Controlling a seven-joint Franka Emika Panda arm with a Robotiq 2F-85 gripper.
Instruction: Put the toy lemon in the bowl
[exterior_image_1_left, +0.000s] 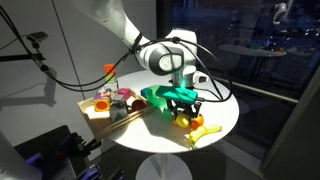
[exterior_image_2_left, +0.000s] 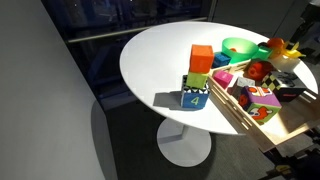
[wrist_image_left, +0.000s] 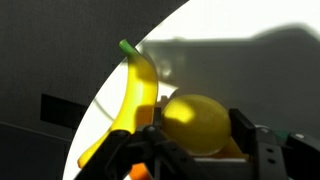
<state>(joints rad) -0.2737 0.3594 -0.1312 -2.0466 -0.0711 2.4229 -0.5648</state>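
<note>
Where the tabletop (wrist_image_left: 255, 70) curves toward its edge, the claw (wrist_image_left: 197, 130) is clamped on the lemon (wrist_image_left: 198, 120): in the wrist view one dark finger (wrist_image_left: 150, 140) lies against one flank of the fruit and the other finger against the opposite flank, with no gap to be seen on either side. The lemon fills the space between them, pale yellow and glossy. Whether it rests on the white surface or hangs just above it cannot be told. A sliver of orange shows under the claw, too small to name.

Just beside the lemon lies the banana (wrist_image_left: 137, 100), its green stem tip pointing away from the camera and its body running along the rim of the tabletop, with dark floor beyond.

In an exterior view the arm reaches down from above and the claw (exterior_image_1_left: 183, 108) sits low over the tabletop (exterior_image_1_left: 225, 110), between the bowl (exterior_image_1_left: 155, 96) and the banana (exterior_image_1_left: 207, 130). The bowl is green and stands just beside the claw; the lemon is outside it. On the bowl's far side from the claw, a wooden tray (exterior_image_1_left: 100, 117) holds a jumble of coloured toys.

An exterior view shows the bowl (exterior_image_2_left: 238, 46) near the tray (exterior_image_2_left: 262, 128), and a stack of blocks (exterior_image_2_left: 198, 78) apart from both: orange on top, green in the middle, blue with a numeral at the bottom. The end of the arm is in that view, at the top right.
</note>
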